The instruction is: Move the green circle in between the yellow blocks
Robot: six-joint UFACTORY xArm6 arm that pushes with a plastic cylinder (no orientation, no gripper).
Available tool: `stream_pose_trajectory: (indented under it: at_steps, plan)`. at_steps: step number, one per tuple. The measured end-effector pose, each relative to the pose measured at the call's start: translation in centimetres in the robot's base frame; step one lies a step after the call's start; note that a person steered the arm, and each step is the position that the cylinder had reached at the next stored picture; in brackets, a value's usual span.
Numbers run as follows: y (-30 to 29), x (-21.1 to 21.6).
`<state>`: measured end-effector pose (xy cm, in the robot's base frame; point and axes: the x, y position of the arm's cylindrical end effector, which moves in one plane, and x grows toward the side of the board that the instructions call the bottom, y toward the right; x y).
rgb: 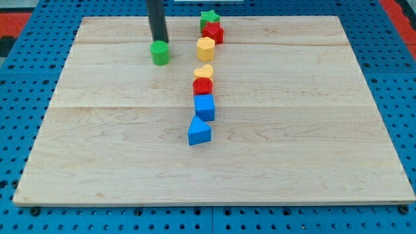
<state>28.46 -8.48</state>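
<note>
The green circle [160,52] sits on the wooden board in the upper left of centre. My tip [158,39] is right behind it, touching or nearly touching its top edge. To its right stands a yellow hexagon block [205,48], and below that a yellow heart block [203,71]. A small gap lies between the two yellow blocks. The green circle is about two block-widths left of that gap.
A green star [209,17] and a red block [213,32] sit above the yellow hexagon. A red block [203,86], a blue cube [204,107] and a blue triangle block [199,132] run down below the heart. The board's edge [214,204] borders blue pegboard.
</note>
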Motion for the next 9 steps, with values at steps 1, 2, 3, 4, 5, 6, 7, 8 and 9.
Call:
stream_pose_trajectory:
  at_steps: [1, 2, 3, 4, 5, 6, 7, 8, 9]
  plan:
    - [-1.3, 1.0]
    - [-6.6, 1.3]
    - [-6.2, 3.3]
    - [0.4, 3.4]
    - [0.3, 3.4]
    - [-1.6, 7.0]
    - [0.3, 8.0]
    - [0.3, 6.9]
    - [1.1, 6.9]
